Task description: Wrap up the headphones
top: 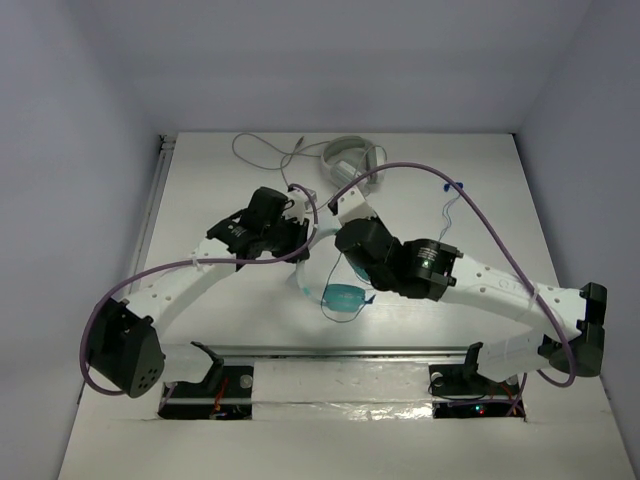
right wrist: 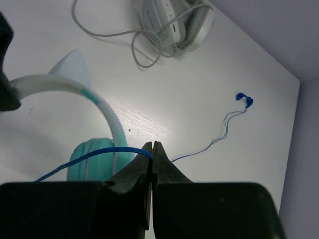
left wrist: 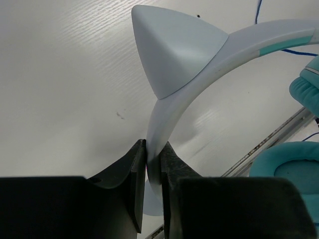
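Teal round-cupped headphones (left wrist: 209,64) sit just ahead of the left tool (left wrist: 153,164), which is clamped on their pale plastic headband, cups to its right. The right tool (right wrist: 152,149) is pinched together on the thin blue cable (right wrist: 119,149), which runs left toward a cup. Grey-white headphones (right wrist: 174,25) lie far ahead on the white counter (right wrist: 164,99).

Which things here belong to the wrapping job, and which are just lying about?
In the job: teal headphones, headband clamped in the left gripper; blue cable, pinched by the right gripper.
Lying about: grey-white headphones at the back.
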